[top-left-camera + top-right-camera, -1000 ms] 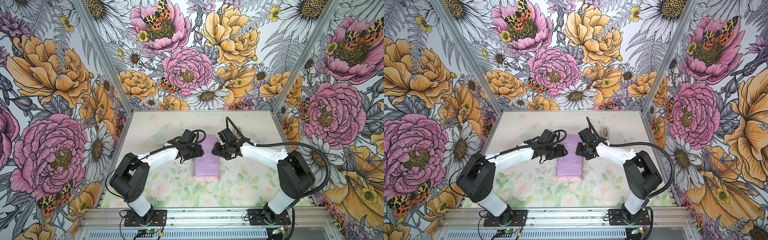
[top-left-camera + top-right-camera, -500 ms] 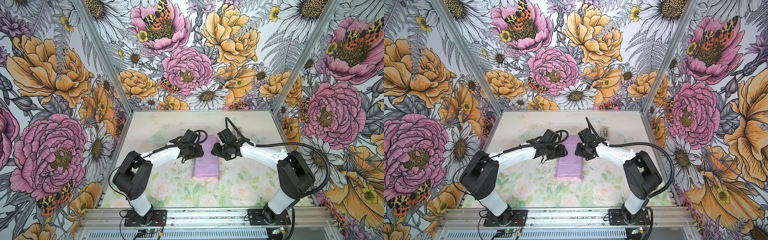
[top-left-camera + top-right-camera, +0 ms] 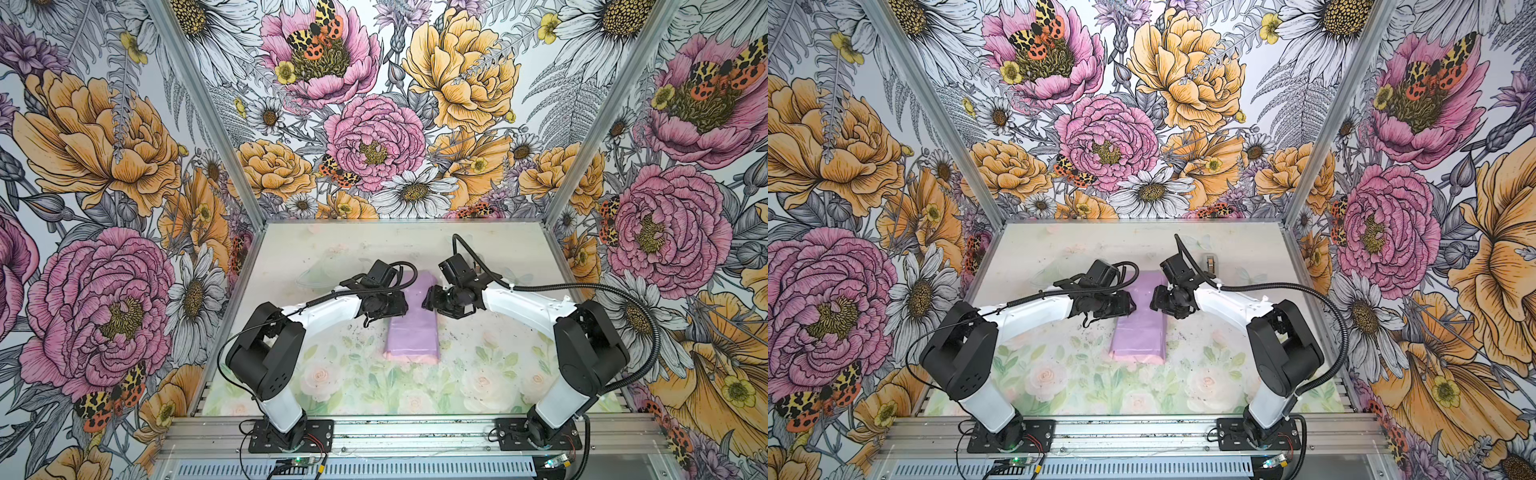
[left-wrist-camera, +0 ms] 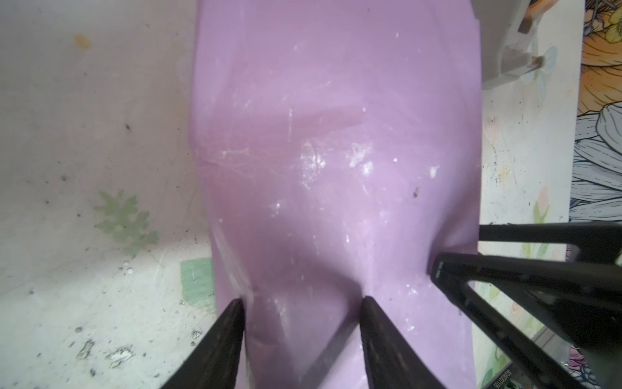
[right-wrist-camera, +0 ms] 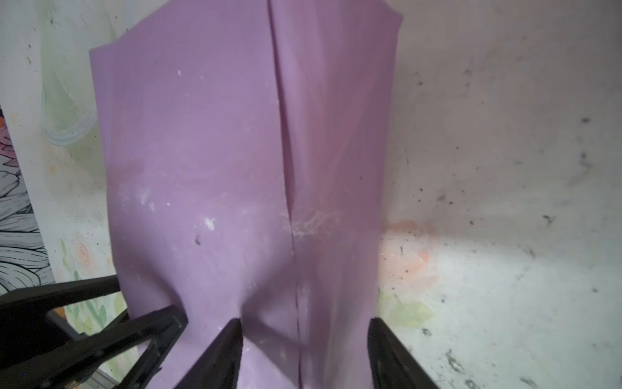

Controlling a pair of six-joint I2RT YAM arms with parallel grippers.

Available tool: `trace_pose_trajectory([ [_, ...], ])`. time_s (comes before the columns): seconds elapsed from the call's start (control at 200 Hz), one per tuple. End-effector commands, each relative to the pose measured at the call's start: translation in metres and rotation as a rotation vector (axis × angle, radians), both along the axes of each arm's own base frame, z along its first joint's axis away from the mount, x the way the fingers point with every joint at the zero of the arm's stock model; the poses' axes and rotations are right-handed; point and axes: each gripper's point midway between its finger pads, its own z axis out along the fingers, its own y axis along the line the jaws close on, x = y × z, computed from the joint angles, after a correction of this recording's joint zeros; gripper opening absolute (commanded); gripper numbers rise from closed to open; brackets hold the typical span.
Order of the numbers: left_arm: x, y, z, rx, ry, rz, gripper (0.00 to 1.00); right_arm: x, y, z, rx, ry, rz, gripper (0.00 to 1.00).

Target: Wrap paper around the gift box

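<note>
The paper [image 3: 411,328] lies folded into a long lilac bundle in the middle of the table, pink at its near edge, and shows in both top views [image 3: 1140,332]. The gift box is hidden inside it. My left gripper [image 3: 405,306] and right gripper [image 3: 427,301] meet over the bundle's far part, side by side. In the left wrist view the left gripper [image 4: 301,301] stands open, its tips pressing the paper [image 4: 336,151], which puckers between them. The right gripper [image 5: 304,321] is likewise open, straddling the paper's seam [image 5: 286,168].
A small grey tape dispenser [image 3: 1211,263] stands on the table behind the right arm, also in the left wrist view [image 4: 511,43]. The floral table [image 3: 332,386] is walled in by floral panels on three sides.
The left arm has leaned in slightly towards the bundle. Both grippers have stayed over the bundle's far part, and the bundle has hardly shifted.
</note>
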Motion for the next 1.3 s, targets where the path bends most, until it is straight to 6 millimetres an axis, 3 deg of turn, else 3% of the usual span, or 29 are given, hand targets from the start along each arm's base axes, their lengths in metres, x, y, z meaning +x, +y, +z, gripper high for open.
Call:
trace_pose_trajectory([
  [0.0, -0.007, -0.004, 0.000, 0.024, 0.003, -0.043, 0.57, 0.001, 0.008, -0.001, 0.001, 0.004, 0.035, 0.48],
  [0.12, -0.004, -0.001, 0.010, 0.000, -0.006, -0.015, 0.61, -0.003, 0.003, -0.007, -0.015, 0.016, 0.024, 0.39],
  [0.26, -0.004, 0.010, 0.012, -0.029, 0.009, 0.030, 0.61, -0.008, -0.002, -0.010, -0.023, 0.026, 0.004, 0.35],
  [0.485, -0.013, 0.013, -0.005, -0.061, 0.061, 0.056, 0.58, -0.009, 0.004, -0.008, -0.026, 0.019, 0.006, 0.34],
  [0.605, -0.009, 0.018, -0.009, -0.052, 0.051, 0.075, 0.53, 0.000, 0.006, -0.008, -0.040, -0.001, 0.007, 0.33],
  [0.851, 0.023, 0.037, -0.003, -0.036, -0.012, 0.122, 0.52, 0.036, 0.014, 0.005, -0.057, -0.083, 0.013, 0.33],
  [0.936, 0.031, 0.043, 0.008, -0.038, -0.043, 0.131, 0.56, 0.039, 0.016, 0.006, -0.048, -0.086, 0.020, 0.33],
  [1.086, 0.042, 0.050, 0.046, -0.053, -0.137, 0.138, 0.59, 0.034, 0.015, 0.003, -0.047, -0.071, 0.021, 0.33],
  [1.206, 0.042, 0.039, 0.079, -0.126, -0.189, 0.103, 0.51, 0.030, 0.014, 0.003, -0.038, -0.064, 0.017, 0.32],
  [1.296, 0.040, 0.024, 0.089, -0.185, -0.198, 0.056, 0.43, 0.027, 0.012, 0.003, -0.034, -0.058, 0.006, 0.32],
])
